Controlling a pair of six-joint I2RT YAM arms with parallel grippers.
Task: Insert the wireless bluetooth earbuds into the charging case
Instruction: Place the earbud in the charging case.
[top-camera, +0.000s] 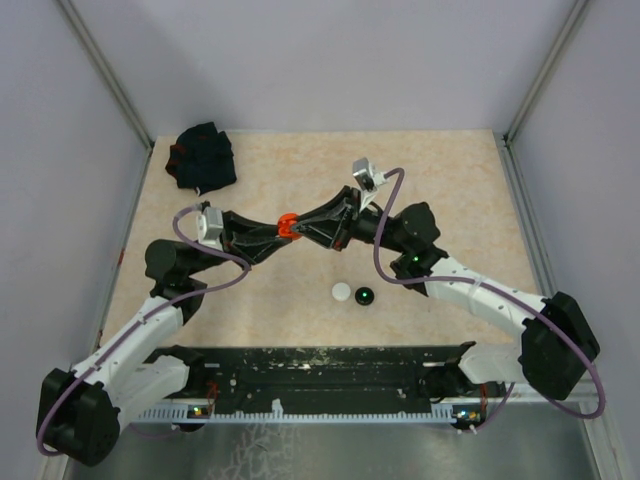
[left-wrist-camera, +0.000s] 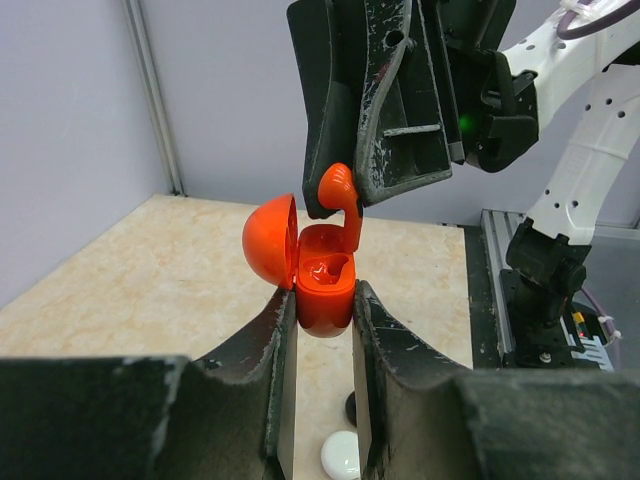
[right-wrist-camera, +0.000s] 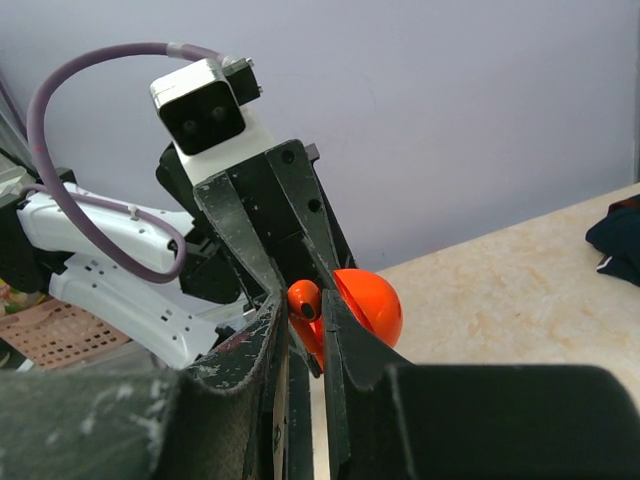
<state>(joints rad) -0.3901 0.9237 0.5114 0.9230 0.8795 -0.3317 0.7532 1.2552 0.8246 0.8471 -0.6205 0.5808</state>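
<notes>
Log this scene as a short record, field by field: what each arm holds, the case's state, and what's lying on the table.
left end effector: shut on red case, upright, raised off the table
right end effector: shut on red earbud
lid: open
earbud position: stem down, over the case's opening, not seated
on table: white disc and black disc side by side; black bundle at far left
</notes>
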